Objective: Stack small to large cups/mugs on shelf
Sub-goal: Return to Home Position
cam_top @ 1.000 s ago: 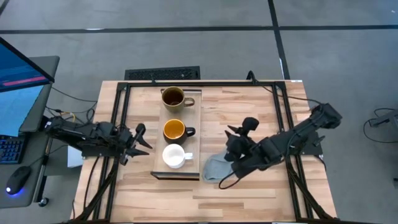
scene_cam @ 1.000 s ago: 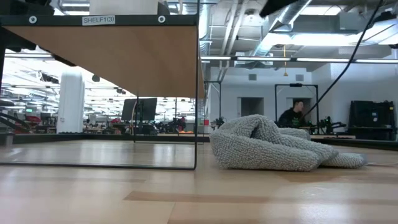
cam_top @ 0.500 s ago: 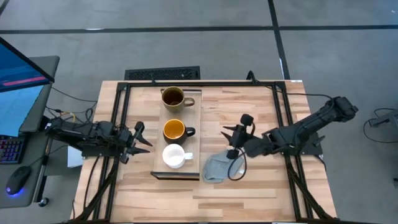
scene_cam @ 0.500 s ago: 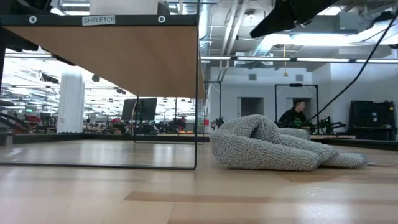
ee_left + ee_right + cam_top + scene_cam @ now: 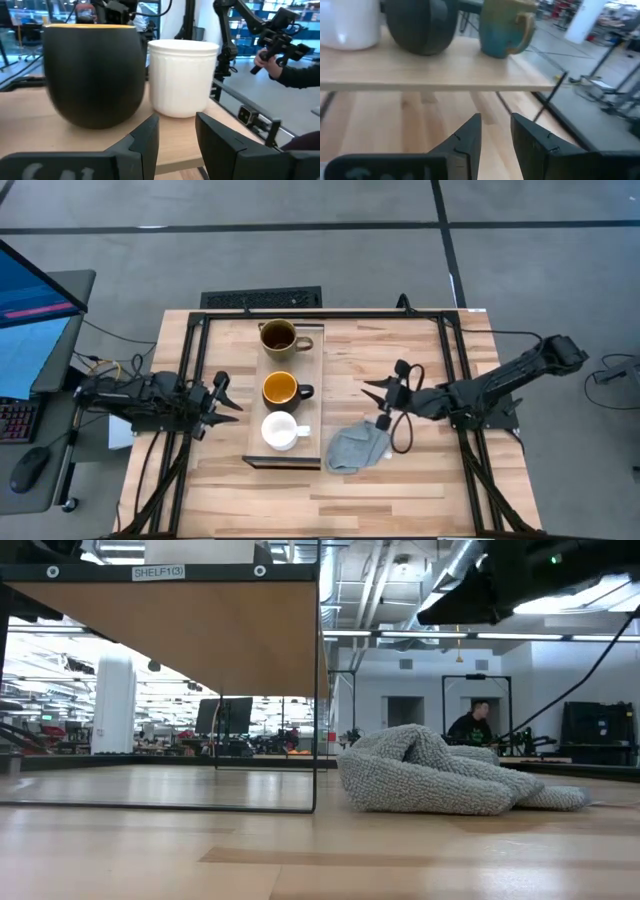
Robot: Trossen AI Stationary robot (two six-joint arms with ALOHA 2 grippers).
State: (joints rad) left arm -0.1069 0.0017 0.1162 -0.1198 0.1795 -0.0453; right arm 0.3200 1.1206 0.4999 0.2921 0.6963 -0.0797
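Observation:
Three mugs stand in a row on the raised pale wood shelf [image 5: 305,395]: the brown-olive mug [image 5: 278,337] at the far end, the black mug with an orange inside [image 5: 280,389] in the middle, the small white mug [image 5: 280,431] nearest. My left gripper [image 5: 226,402] is open, level, left of the shelf, facing the black mug [image 5: 95,75] and the white mug [image 5: 182,77]. My right gripper [image 5: 384,402] is open, right of the shelf, above the table, facing all three mugs; the olive one [image 5: 505,25] shows clearly in the right wrist view.
A crumpled grey cloth [image 5: 358,448] lies on the slatted tabletop right of the shelf's near end; it also shows in the low view [image 5: 440,782]. The shelf stands on thin black legs [image 5: 316,690]. People show in the room beyond, one hand [image 5: 272,62] holding a device.
My right gripper has come down a little and turned, hardly moving across the table. The cloth lies as before. The mugs have not moved.

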